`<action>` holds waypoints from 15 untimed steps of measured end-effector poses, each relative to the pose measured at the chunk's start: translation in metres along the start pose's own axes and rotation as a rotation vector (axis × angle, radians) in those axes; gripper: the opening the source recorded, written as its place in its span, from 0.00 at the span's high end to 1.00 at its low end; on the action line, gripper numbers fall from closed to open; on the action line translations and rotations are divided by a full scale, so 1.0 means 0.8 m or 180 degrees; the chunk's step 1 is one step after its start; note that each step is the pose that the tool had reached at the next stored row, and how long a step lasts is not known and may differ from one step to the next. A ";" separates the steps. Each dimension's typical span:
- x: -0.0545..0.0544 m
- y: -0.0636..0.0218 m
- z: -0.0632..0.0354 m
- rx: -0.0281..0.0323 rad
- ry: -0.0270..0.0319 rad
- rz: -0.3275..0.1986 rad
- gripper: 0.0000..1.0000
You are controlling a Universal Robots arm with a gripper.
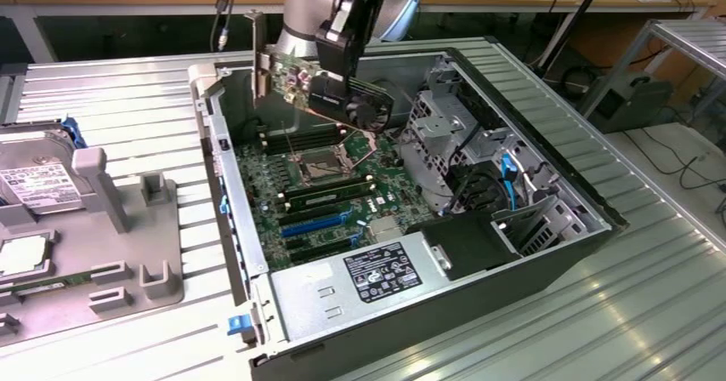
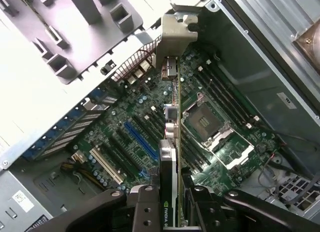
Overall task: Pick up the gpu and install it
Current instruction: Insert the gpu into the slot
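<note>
The gripper (image 2: 172,199) is clamped across the flat faces of the graphics card (image 2: 170,157), holding it edge-down above the motherboard (image 2: 125,142). The card looks light, stiff and fragile, best held by its faces, clear of the connector edge.

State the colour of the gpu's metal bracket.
Silvery grey gpu bracket, clearest in the wrist view.

Bare metal and matt plastic before you.
You see the gpu (image 1: 352,105) with a matt black face and a dull silvery metal bracket (image 2: 177,35); the computer case (image 1: 209,134) is grey sheet metal, the table (image 1: 635,313) ribbed metal with a soft sheen, the motherboard (image 1: 263,190) matt green, the parts holder (image 1: 136,236) smooth grey plastic.
</note>
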State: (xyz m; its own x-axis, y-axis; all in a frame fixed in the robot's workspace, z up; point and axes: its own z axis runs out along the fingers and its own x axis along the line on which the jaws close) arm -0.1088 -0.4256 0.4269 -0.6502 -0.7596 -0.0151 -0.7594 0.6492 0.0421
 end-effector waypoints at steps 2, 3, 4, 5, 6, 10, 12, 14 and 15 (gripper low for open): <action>0.000 0.000 0.000 -0.0002 0.0006 -0.0150 0.73; 0.000 0.000 0.000 -0.0003 0.0009 -0.0209 0.73; 0.000 0.000 0.000 -0.0004 0.0010 -0.0246 0.73; 0.000 0.000 0.000 -0.0005 0.0012 -0.0299 0.73; 0.000 0.000 0.000 -0.0006 0.0015 -0.0366 0.73; 0.000 0.000 0.000 -0.0009 0.0026 -0.0615 0.73; 0.000 0.000 0.000 -0.0011 0.0031 -0.0734 0.73; 0.000 0.000 0.000 -0.0013 0.0035 -0.0838 0.73; 0.000 0.000 0.000 -0.0013 0.0037 -0.0875 0.73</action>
State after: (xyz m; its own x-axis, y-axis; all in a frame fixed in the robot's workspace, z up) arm -0.1088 -0.4256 0.4269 -0.4193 -0.9077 -0.0151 -0.9073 0.4184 0.0421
